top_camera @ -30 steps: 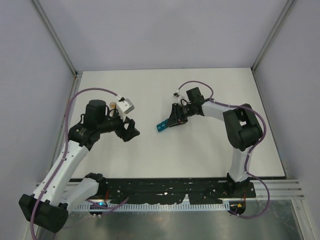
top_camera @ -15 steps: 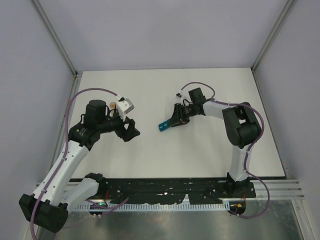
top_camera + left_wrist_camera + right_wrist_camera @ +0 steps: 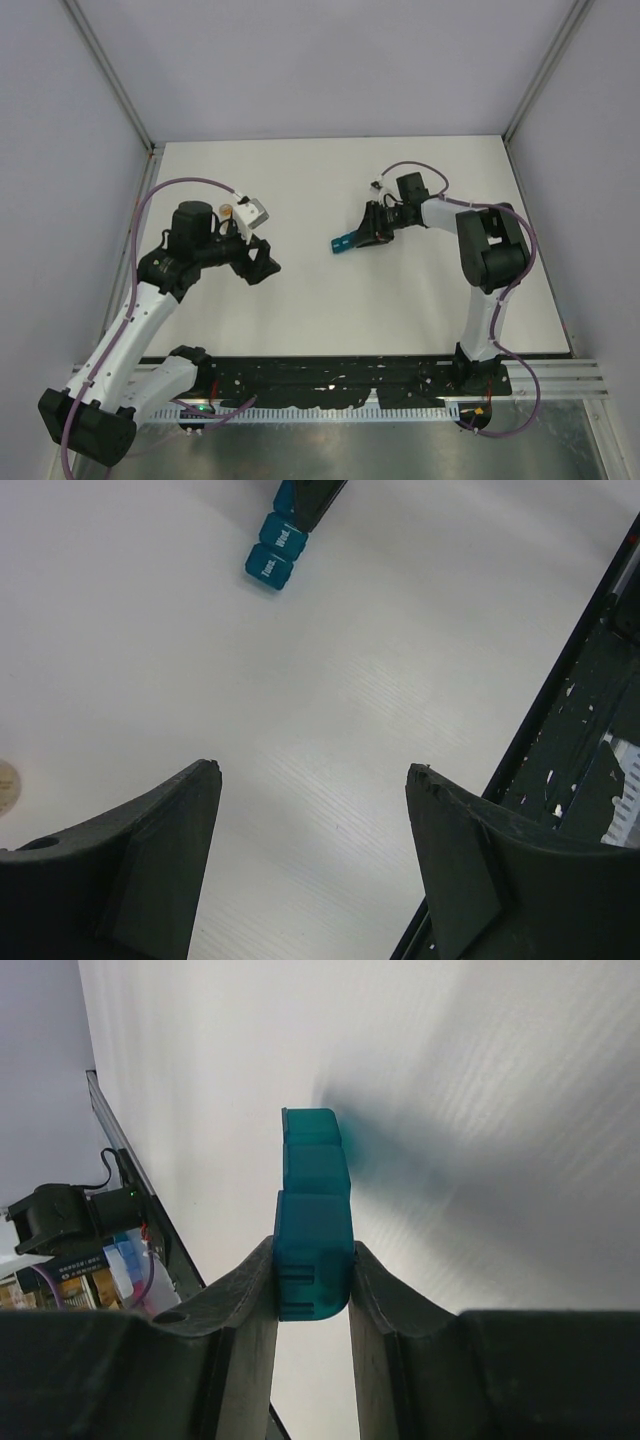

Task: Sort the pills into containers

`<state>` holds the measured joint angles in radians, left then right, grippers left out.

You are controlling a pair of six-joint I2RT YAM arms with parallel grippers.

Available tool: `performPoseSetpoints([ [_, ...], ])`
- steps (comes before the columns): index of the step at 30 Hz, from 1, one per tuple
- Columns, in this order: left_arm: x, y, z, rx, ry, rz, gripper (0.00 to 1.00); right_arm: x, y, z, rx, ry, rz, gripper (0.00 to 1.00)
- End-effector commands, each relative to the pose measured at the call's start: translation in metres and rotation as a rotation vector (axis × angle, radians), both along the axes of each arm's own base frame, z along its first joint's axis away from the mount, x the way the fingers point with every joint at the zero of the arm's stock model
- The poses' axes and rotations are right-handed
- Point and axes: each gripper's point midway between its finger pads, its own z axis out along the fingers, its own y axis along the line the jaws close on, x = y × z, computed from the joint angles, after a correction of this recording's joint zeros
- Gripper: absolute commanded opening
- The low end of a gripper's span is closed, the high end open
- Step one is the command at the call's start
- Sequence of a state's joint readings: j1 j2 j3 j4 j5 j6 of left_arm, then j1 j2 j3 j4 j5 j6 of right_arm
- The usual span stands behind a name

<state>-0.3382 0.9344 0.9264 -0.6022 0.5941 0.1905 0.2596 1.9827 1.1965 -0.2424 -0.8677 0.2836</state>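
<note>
The containers (image 3: 314,1210) are one teal strip of three joined lidded boxes. My right gripper (image 3: 313,1260) is shut on one end of it, a finger pressed on either side. From above, the strip (image 3: 342,243) sticks out to the left of the right gripper (image 3: 362,237) at mid-table, low over the white surface. The left wrist view shows the strip (image 3: 278,545) far ahead, its lids printed with small white words. My left gripper (image 3: 262,262) hangs over the left-centre of the table, open (image 3: 315,770) with nothing between its fingers. No pills show in any view.
A small round tan disc (image 3: 227,210) lies on the table behind the left arm and shows at the left edge of the left wrist view (image 3: 4,785). A black rail (image 3: 330,375) runs along the table's near edge. Grey walls close in the back and both sides.
My right gripper has carried the teal strip to the right and slightly toward the back. The left arm has barely moved and its jaws stay apart.
</note>
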Motion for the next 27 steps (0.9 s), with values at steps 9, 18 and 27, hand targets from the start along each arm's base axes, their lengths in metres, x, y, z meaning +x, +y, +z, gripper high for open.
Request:
performPoseSetpoints([
  [9,0.001,-0.003,0.012,-0.031,-0.047,-0.016,0.78,-0.004,-0.049,-0.015,-0.058,-0.008,-0.033,0.44],
  [18,-0.001,-0.003,0.013,-0.035,-0.053,-0.017,0.78,-0.011,-0.086,-0.029,-0.093,0.008,-0.044,0.63],
  [27,-0.004,-0.002,0.018,-0.041,-0.077,-0.02,0.79,-0.019,-0.127,-0.028,-0.203,-0.012,-0.086,0.75],
])
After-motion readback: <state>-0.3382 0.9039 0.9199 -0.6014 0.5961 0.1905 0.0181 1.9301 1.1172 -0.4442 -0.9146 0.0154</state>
